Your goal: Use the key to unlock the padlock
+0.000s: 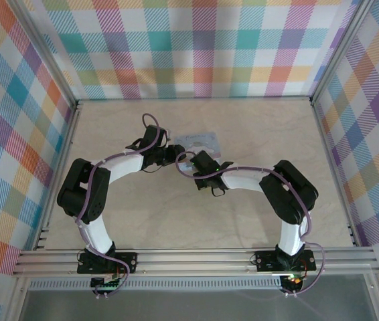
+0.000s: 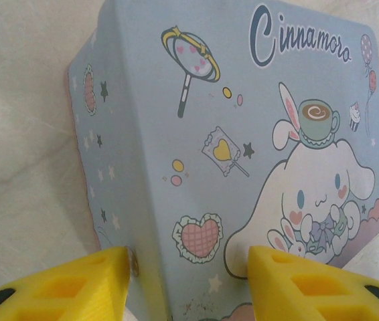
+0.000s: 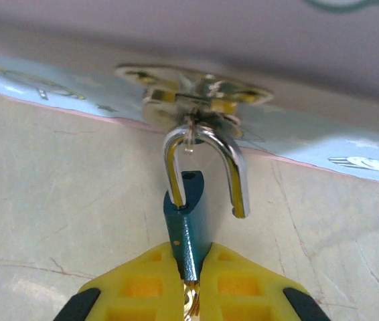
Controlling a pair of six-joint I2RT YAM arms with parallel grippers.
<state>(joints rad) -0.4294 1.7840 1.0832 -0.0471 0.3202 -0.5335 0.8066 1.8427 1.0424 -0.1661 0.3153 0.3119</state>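
The padlock (image 3: 188,231) is a small teal body with a shiny steel shackle (image 3: 233,167). One shackle leg hangs free of the body, and the loop is hooked through the metal hasp (image 3: 196,93) on the tin's front. My right gripper (image 3: 191,271) is shut on the padlock's body, edge-on between its yellow fingers. A brass glint shows under the body; the key is hidden. My left gripper (image 2: 189,274) straddles an edge of the pastel blue tin (image 2: 243,134), one finger (image 2: 76,287) against its side wall and the other on the lid.
From above, the tin (image 1: 199,140) lies mid-table at the back, with the left gripper (image 1: 166,152) at its left end and the right gripper (image 1: 193,159) at its front. Checked walls close three sides. Beige tabletop (image 1: 276,134) stretches around.
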